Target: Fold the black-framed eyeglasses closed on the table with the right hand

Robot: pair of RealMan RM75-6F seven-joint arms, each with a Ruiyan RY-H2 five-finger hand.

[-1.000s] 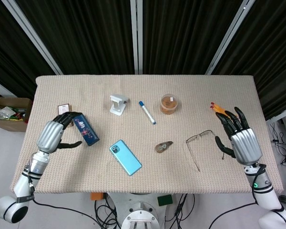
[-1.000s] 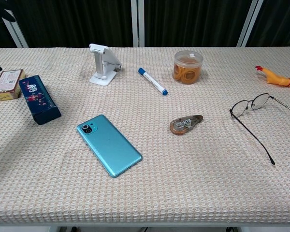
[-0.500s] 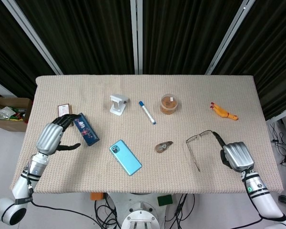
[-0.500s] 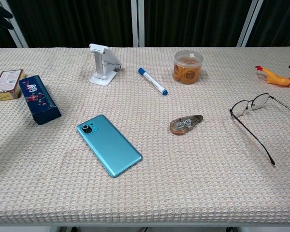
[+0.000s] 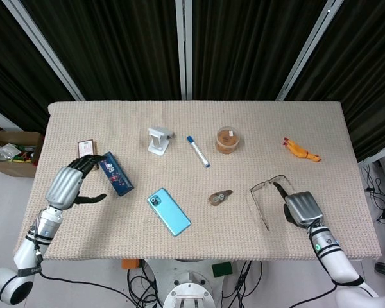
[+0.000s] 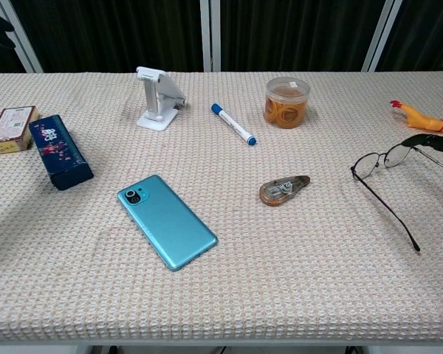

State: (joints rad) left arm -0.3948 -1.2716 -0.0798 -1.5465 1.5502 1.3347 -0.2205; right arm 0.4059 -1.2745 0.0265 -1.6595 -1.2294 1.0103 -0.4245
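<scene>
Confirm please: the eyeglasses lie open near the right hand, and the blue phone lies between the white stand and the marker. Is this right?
Not quite. The blue phone lies nearer the front edge, below the white stand and marker, as the head view shows. The eyeglasses do lie open beside the right hand.

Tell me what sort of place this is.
Likely a robot lab test station: a cloth-covered table against black curtains, scattered with unrelated props such as a phone, eyeglasses and a marker.

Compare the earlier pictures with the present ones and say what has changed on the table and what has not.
The right robot hand moved from beside the toy chicken down and inward to the eyeglasses; its fingertips now reach the right temple arm, though contact is unclear. The left robot hand shifted only slightly. The glasses remain open, and everything else stayed put.
</scene>
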